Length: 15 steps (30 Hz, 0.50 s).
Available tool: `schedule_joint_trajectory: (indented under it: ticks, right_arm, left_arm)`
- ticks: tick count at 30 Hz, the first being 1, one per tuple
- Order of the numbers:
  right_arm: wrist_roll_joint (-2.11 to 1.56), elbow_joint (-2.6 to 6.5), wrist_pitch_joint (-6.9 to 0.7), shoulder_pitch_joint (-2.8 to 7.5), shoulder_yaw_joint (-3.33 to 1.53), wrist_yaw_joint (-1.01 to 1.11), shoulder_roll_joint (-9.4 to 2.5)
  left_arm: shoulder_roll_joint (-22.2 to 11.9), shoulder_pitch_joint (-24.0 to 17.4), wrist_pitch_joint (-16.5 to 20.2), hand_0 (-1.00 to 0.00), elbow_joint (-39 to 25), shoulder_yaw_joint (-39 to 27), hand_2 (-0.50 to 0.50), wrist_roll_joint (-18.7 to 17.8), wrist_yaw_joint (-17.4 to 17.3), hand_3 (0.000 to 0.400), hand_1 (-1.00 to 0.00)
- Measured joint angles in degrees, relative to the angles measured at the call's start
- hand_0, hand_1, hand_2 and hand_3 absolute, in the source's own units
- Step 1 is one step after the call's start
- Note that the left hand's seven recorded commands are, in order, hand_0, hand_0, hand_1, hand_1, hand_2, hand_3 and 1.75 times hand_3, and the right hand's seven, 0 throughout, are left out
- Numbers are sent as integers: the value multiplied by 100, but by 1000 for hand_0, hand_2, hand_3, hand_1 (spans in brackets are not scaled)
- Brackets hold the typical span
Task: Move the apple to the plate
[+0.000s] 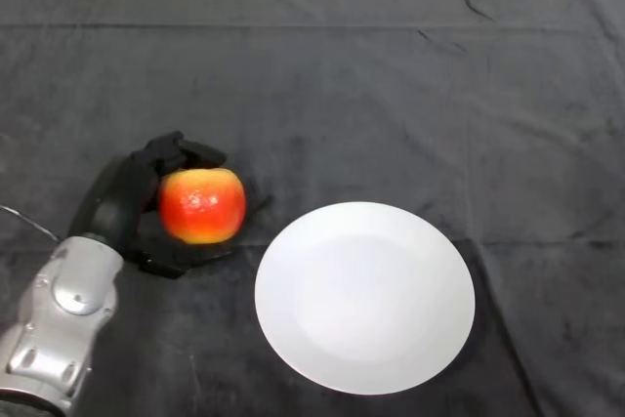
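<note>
A red and yellow apple (202,204) sits at the left of the dark cloth, just left of a white plate (365,296). My left hand (125,196) is cupped against the apple's left side. Its fingers (191,152) curl over the apple's top and the thumb (176,259) reaches under its near side. The plate holds nothing. A narrow strip of cloth separates the apple from the plate's rim.
The dark cloth (410,95) covers the whole table, with a few creases at the far right. My silver-grey forearm (61,324) comes in from the lower left corner.
</note>
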<state>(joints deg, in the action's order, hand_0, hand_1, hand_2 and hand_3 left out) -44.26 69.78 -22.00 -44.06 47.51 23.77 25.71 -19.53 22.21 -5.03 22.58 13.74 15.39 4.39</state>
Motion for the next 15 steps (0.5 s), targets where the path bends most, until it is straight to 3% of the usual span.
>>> schedule_joint_trajectory:
  ticks: [8,15]
  right_arm:
    - [0,-2,0,0,1,-1,0]
    - [0,-2,0,0,0,-1,0]
  left_arm:
    - [102,56,62,-1000,-22,573,0,152,11,400,-1000]
    - [105,356,65,-1000,-22,843,0,244,-224,400,-1000]
